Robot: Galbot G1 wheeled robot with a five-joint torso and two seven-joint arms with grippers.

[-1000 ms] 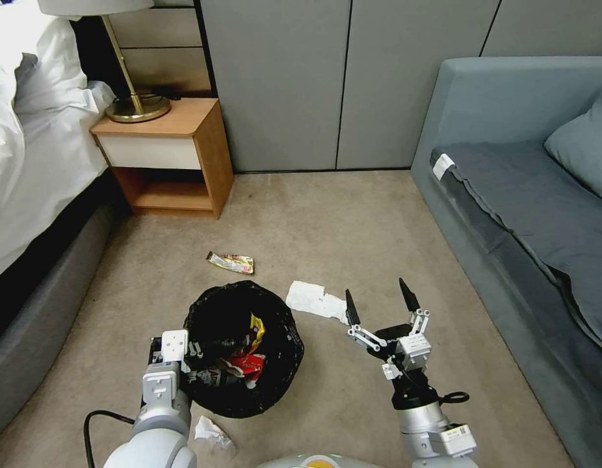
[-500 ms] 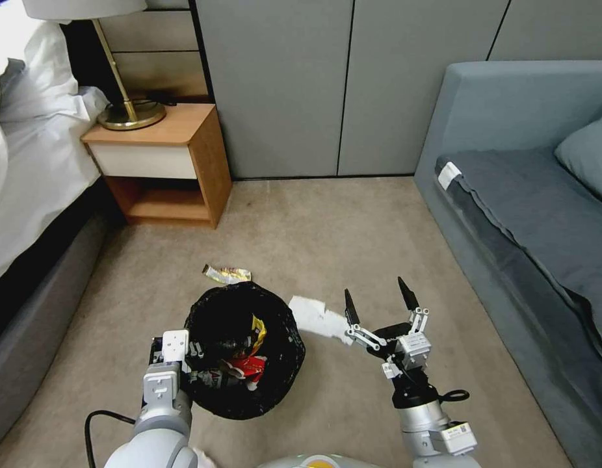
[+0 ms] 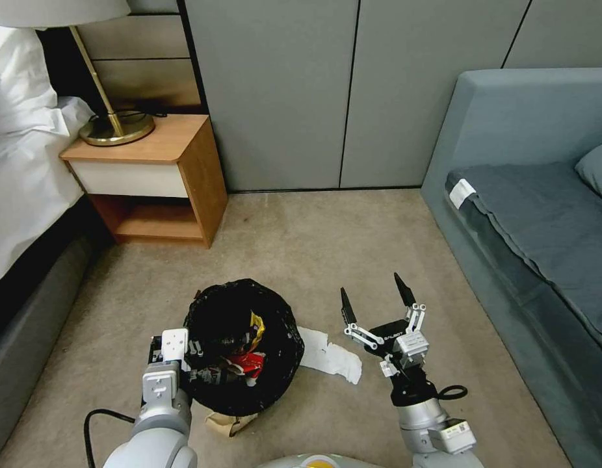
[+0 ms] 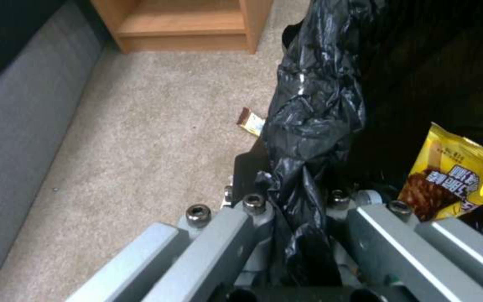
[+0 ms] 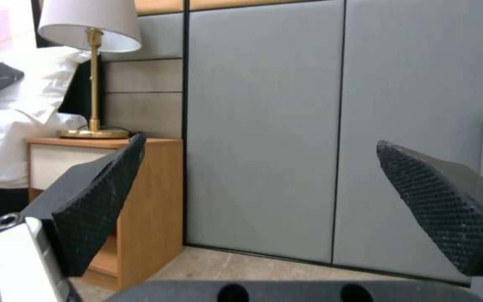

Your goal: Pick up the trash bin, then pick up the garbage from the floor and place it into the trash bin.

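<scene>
Black, crinkled liner plastic is pinched between the jaws of the left gripper (image 4: 297, 235), which clamps the near-left rim of the trash bin (image 3: 244, 344) and holds it low over the carpet. Inside the bin lie a yellow snack wrapper (image 4: 454, 176) and something red beneath it, so part of the litter is already collected. Off to the right, the right gripper (image 3: 374, 304) hovers with its two dark fingers spread wide apart and nothing between them, pointing toward the far wall panels (image 5: 264, 126).

Between the two grippers, a white tissue (image 3: 330, 356) lies flat on the carpet, touching the bin's right side and just near-left of the right gripper. A brown paper scrap (image 3: 228, 424) pokes out under the bin's near edge, and a small wrapper (image 4: 251, 122) lies on the floor past the bin's far-left side.

By my reckoning the bin is in hand and the gathering is midway. The tissue looks the handiest next piece: the open gripper would need to tip down over it and close on the thin sheet.
</scene>
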